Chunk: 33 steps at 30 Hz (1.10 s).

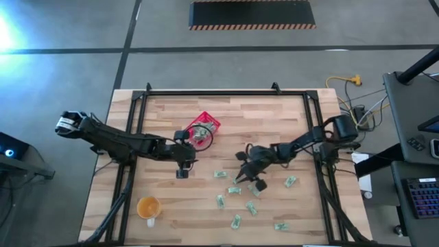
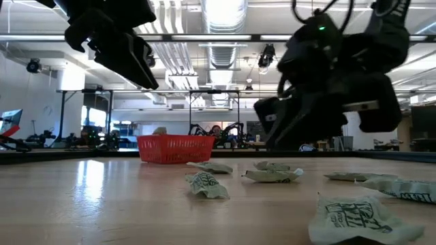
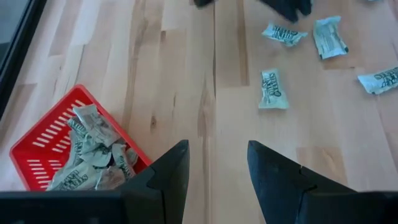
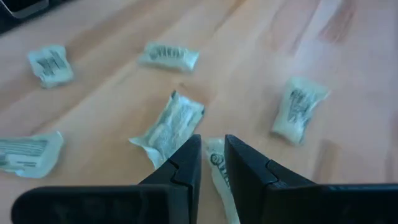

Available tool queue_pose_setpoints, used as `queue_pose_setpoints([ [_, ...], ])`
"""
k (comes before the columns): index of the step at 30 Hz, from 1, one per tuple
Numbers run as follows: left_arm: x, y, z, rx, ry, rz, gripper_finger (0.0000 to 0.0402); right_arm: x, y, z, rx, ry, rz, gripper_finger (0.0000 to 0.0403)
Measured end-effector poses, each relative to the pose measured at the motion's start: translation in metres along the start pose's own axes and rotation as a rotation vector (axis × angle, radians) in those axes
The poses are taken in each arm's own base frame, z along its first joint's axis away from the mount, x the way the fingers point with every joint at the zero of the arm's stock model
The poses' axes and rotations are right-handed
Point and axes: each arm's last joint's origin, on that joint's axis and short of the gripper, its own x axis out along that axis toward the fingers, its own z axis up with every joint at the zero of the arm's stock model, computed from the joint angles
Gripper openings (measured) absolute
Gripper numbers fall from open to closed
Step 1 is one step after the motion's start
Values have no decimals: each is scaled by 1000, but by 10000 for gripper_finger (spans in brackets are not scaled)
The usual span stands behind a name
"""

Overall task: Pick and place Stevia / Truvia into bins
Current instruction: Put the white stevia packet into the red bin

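Note:
The red basket [image 1: 204, 128] sits left of the table's middle, with several pale green Stevia packets [image 3: 93, 146] heaped inside it. More packets [image 1: 236, 221] lie scattered on the wood right of middle and toward the near edge. My left gripper [image 3: 217, 149] hovers open and empty just on the near side of the basket [image 3: 43, 146]. My right gripper [image 4: 212, 142] is over the scattered packets [image 4: 171, 121], its fingers nearly together with nothing between them. In the low view the basket [image 2: 175, 148] stands behind loose packets [image 2: 204, 184]. My right gripper has nothing between its two fingers; a strip of a Stevia packet [image 4: 216, 165] beyond them shows in the narrow gap. The fingers come from above, slanting down toward the table.
An orange cup [image 1: 149, 206] stands near the table's near-left corner. A black frame rail [image 1: 226, 92] runs along the far edge and down both sides. Bare wood lies between the basket and the scattered packets.

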Motion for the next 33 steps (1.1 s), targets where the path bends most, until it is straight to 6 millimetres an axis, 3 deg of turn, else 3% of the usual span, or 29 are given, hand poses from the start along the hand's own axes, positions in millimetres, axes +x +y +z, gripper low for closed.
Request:
queue_pose_setpoints([
  [6,2,0,-3,-17,13,0,146,14,-7,8,75,153,39,98],
  [18,2,0,-4,-18,10,0,146,21,-10,3,91,181,35,148],
  [24,2,-1,-4,-18,11,0,146,21,-11,3,67,188,9,121],
  [33,2,-1,-4,-17,12,0,146,21,-12,5,-12,192,-11,25],
])
